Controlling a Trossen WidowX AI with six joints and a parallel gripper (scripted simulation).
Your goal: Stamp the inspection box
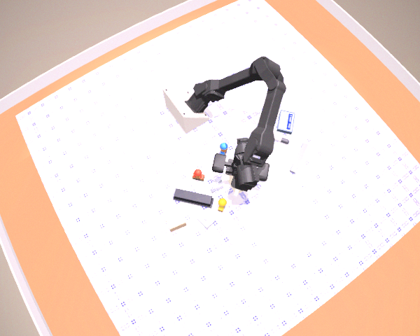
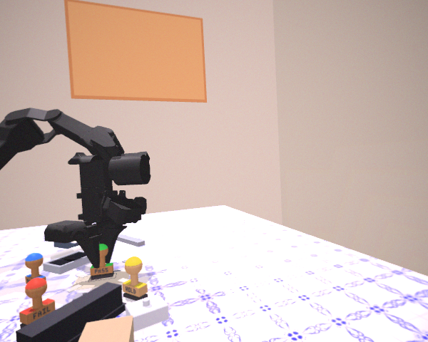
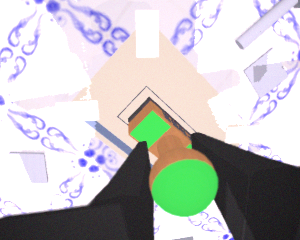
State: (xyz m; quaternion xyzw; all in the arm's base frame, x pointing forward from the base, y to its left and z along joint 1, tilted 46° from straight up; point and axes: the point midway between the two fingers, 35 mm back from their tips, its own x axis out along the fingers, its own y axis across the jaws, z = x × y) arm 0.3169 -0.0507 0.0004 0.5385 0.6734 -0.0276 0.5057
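Observation:
My gripper (image 2: 102,261) (image 3: 169,145) is shut on the neck of the PASS stamp (image 2: 102,271) (image 3: 185,187), which has a green knob and a wooden block. The stamp is upright, with its dark base down at the tan card (image 2: 84,281) (image 3: 115,75). The base lies within the thin box outline (image 3: 132,101) as far as it shows; the block hides the near part. I cannot tell whether the base touches the card, and any print under it is hidden. The ink pad (image 2: 52,268) is a grey tray with a black pad, behind and left of the gripper in the exterior view.
A blue-topped stamp (image 1: 223,146) (image 2: 34,261), the red FAIL stamp (image 1: 197,174) (image 2: 37,311) and the yellow HOLD stamp (image 1: 222,203) (image 2: 134,285) stand nearby. A long black block (image 1: 193,197) (image 2: 74,313), a white block (image 2: 148,314) and a wooden block (image 1: 177,227) (image 2: 109,331) lie in front of them in the exterior view.

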